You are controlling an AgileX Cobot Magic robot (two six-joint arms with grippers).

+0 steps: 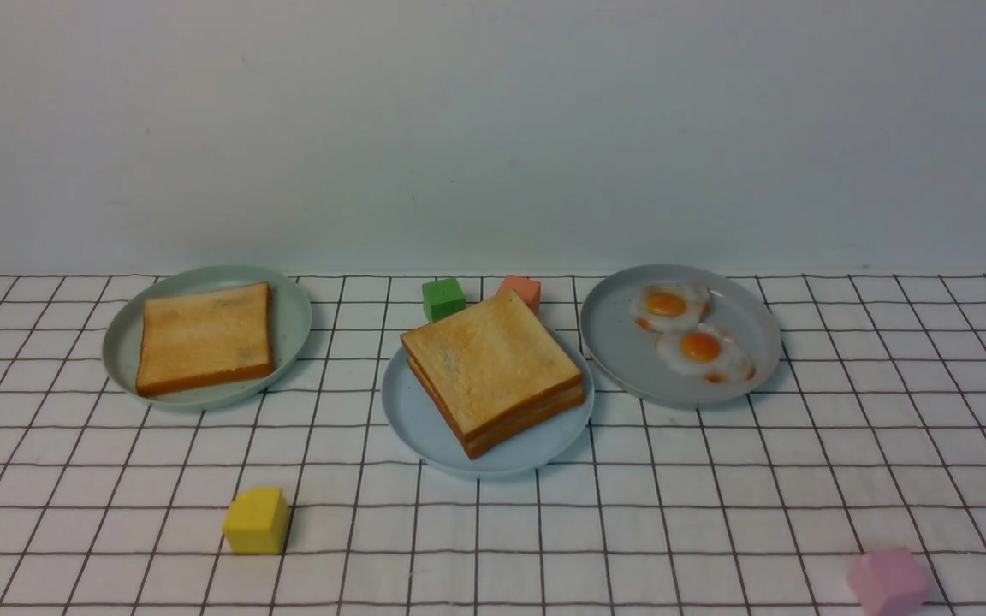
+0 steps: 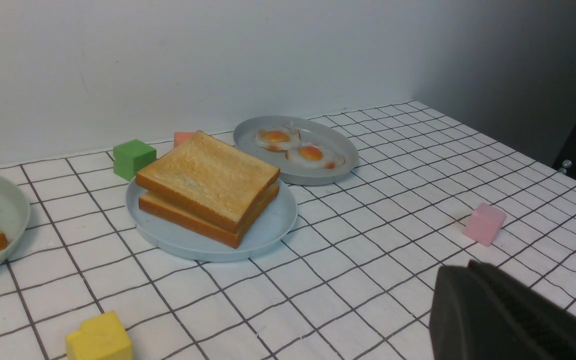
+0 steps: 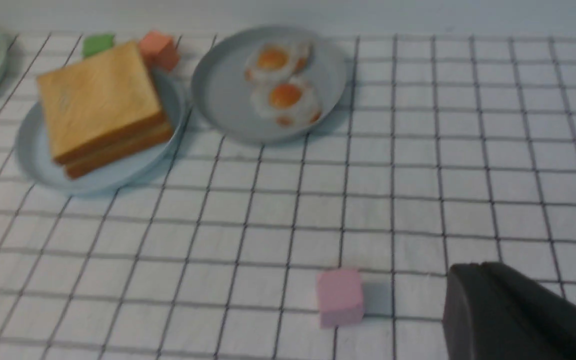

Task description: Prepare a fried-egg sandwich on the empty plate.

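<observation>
Sandwich [image 1: 493, 370] sits square on the plate [image 1: 424, 428], dead centre between both arms (neither clearly nearer). Left gripper [image 2: 493, 310] is closed and empty; right gripper [image 3: 508, 310], can't tell.

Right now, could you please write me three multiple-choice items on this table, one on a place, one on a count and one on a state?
1. Where does the pink cube lie in the front view?
A. near right corner
B. behind the blue plate
C. on the green plate

2. How many fried eggs lie on the grey plate?
A. one
B. two
C. three

3. What state is the light blue plate in?
A. bare
B. holding one slice
C. holding two stacked toast slices

Answers: 1 A, it sits at the near right edge of the cloth. 2 B, two orange yolks show. 3 C, two crust layers are stacked there; any egg between them is hidden.
</observation>
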